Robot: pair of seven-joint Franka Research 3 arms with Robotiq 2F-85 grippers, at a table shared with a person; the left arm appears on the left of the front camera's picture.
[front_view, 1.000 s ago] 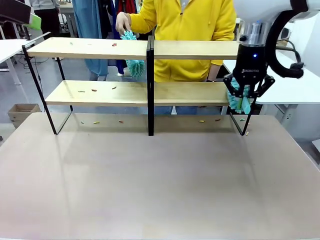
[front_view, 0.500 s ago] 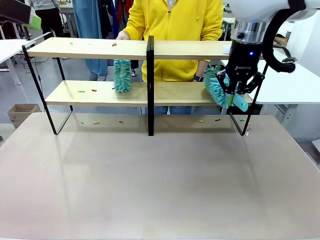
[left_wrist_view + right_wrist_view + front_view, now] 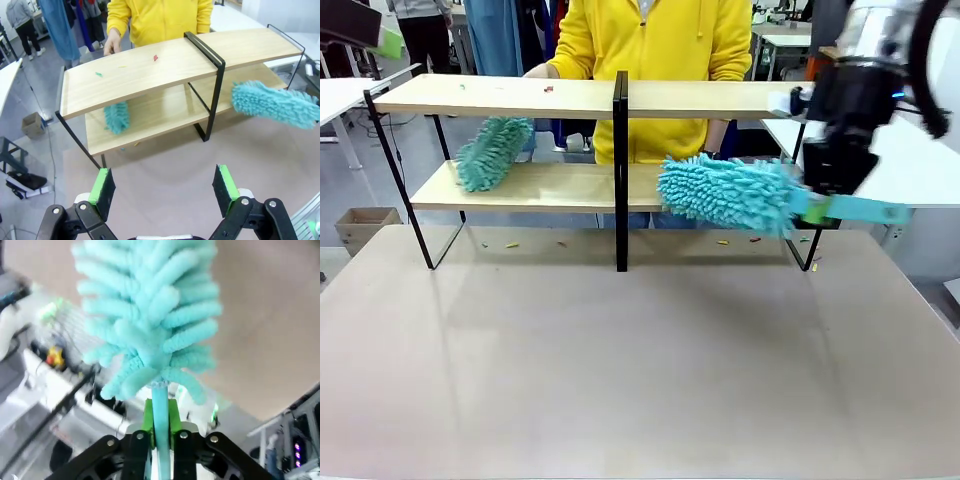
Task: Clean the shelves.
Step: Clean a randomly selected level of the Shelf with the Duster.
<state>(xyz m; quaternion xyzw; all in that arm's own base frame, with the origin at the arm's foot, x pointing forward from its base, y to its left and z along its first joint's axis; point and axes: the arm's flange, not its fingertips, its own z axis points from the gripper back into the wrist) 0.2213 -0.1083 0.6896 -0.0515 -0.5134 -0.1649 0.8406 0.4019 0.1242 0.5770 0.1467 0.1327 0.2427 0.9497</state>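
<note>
The shelves [image 3: 500, 97] stand across the far part of the table [image 3: 640, 360], with a black divider [image 3: 620, 170] in the middle. Their right end frame is just behind the right pincer [image 3: 823, 203], which is at the height of the lower board. This pincer is closed tightly on the thin handle of a turquoise duster [image 3: 725, 193]; in its own wrist view the green pads [image 3: 173, 416] press the handle from both sides.

From the pincer the duster reaches sideways toward the divider, lying level along the front edge of the lower board's right half, and its tip ends just beside the divider. I cannot tell if the fibres touch the board. Small scraps [image 3: 723, 241] lie on the table just below the duster, and more [image 3: 549, 89] lie on the top board beyond the divider.

On that far half a second duster [image 3: 492, 150] sits tilted between the two boards, and a person's hand [image 3: 542, 71] rests at the back edge of the top board.

The left pincer [image 3: 165, 185] hovers well in front of the shelves [image 3: 150, 75], its jaws wide apart and holding nothing. Between it and the front edge of the shelves there is a broad stretch of open table.
</note>
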